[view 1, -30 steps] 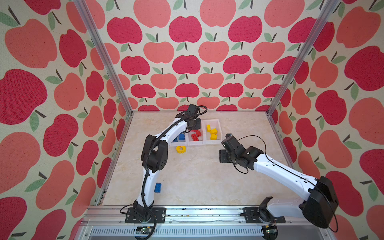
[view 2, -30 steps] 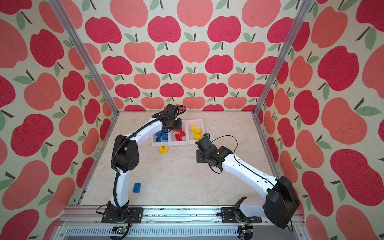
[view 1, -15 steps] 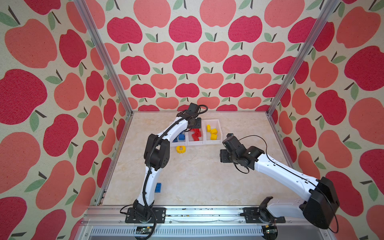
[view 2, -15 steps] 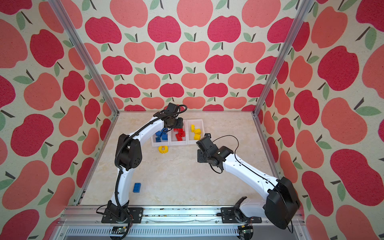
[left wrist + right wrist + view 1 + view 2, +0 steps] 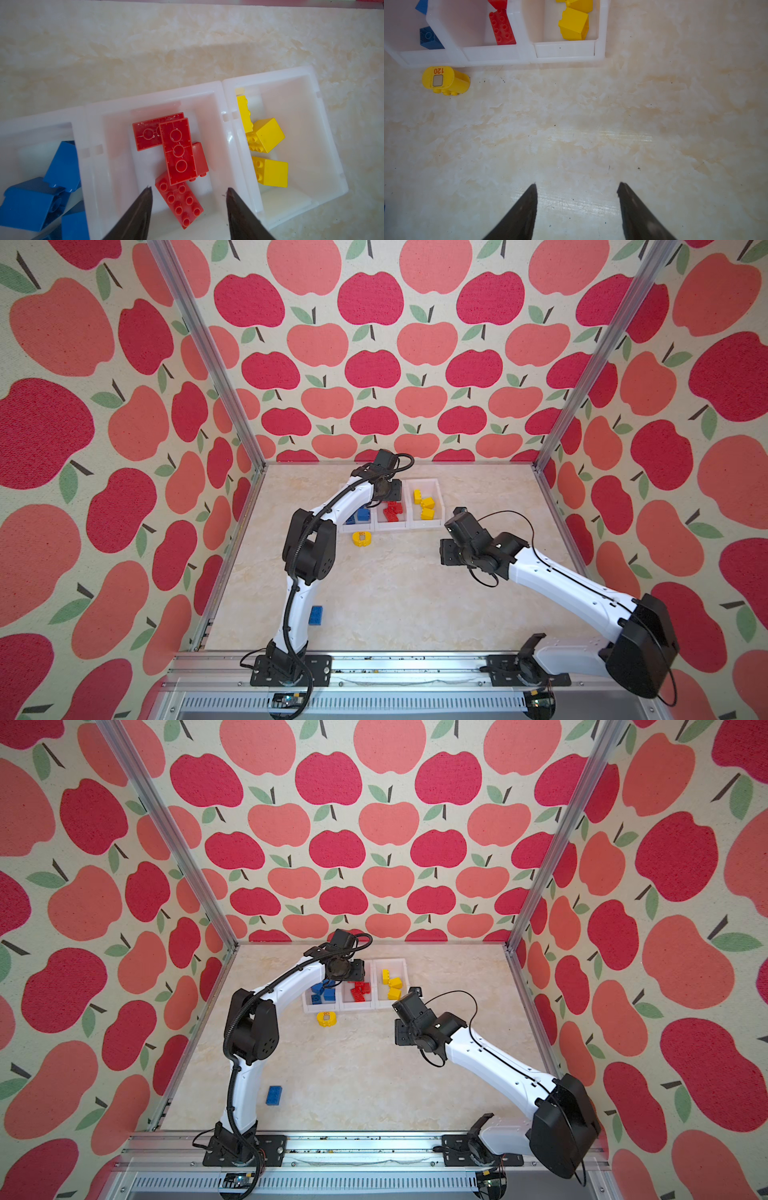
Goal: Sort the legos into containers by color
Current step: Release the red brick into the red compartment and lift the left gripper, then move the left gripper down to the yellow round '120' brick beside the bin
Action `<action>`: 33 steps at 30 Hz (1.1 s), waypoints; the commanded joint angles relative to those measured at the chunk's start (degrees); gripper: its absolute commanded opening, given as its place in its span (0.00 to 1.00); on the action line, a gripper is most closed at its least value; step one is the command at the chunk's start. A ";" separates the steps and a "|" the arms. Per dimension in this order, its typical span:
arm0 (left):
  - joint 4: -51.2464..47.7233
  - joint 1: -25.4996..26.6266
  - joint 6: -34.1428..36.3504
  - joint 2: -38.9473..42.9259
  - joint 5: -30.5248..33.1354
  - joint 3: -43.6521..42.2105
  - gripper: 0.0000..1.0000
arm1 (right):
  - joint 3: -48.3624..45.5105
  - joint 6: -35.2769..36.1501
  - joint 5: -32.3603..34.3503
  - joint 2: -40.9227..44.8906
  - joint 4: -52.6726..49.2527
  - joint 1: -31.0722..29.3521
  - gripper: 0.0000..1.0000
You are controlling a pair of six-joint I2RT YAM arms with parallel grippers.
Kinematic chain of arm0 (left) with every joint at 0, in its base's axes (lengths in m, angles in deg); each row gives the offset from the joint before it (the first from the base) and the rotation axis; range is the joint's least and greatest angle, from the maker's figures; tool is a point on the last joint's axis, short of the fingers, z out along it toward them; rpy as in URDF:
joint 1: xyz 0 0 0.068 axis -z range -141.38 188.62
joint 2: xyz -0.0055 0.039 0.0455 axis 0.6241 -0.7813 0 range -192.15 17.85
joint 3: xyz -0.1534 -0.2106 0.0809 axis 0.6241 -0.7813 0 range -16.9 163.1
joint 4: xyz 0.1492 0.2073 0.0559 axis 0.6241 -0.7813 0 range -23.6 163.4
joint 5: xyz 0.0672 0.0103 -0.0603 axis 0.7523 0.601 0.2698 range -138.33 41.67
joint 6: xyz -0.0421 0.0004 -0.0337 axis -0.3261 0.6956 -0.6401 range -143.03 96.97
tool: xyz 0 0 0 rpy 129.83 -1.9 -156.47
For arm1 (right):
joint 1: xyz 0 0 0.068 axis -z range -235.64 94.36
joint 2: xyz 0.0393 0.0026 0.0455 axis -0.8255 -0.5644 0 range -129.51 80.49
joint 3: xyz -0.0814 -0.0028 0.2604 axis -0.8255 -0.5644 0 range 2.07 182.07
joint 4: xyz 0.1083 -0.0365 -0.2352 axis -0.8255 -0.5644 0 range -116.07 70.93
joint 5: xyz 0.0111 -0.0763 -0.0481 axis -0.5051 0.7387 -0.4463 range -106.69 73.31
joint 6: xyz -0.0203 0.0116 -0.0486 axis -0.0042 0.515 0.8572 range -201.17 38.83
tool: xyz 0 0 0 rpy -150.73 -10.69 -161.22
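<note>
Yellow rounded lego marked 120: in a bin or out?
Out. The yellow rounded plastic lego lies on the beige marbled tabletop, beside the outer wall of the white plastic bin holding blue bricks.

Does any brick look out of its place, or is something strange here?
Two pieces lie on the table, outside the joined white plastic bins: a yellow rounded plastic piece printed 120, just before the bin holding blue bricks, and a blue oblong studded brick near the left arm's base. Inside the bins no colours are mixed.
</note>
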 commanded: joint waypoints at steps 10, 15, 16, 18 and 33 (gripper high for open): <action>5.80 2.14 -3.53 15.80 2.56 -16.00 0.61 | 0.05 -0.75 0.00 0.76 -1.13 0.41 0.65; 6.69 2.61 -7.01 23.02 4.21 -25.20 0.67 | 0.38 -0.13 0.38 0.83 -1.35 0.50 0.65; 6.76 2.76 -7.92 24.48 4.65 -26.81 0.70 | 0.40 -0.04 0.37 0.79 -1.32 0.60 0.65; 6.77 2.82 -9.26 26.77 5.54 -30.35 0.76 | 0.49 0.06 0.30 0.69 -1.37 0.65 0.65; 2.45 3.40 -13.26 31.52 8.63 -40.42 0.99 | 1.10 0.59 -0.20 0.20 -1.14 0.94 0.65</action>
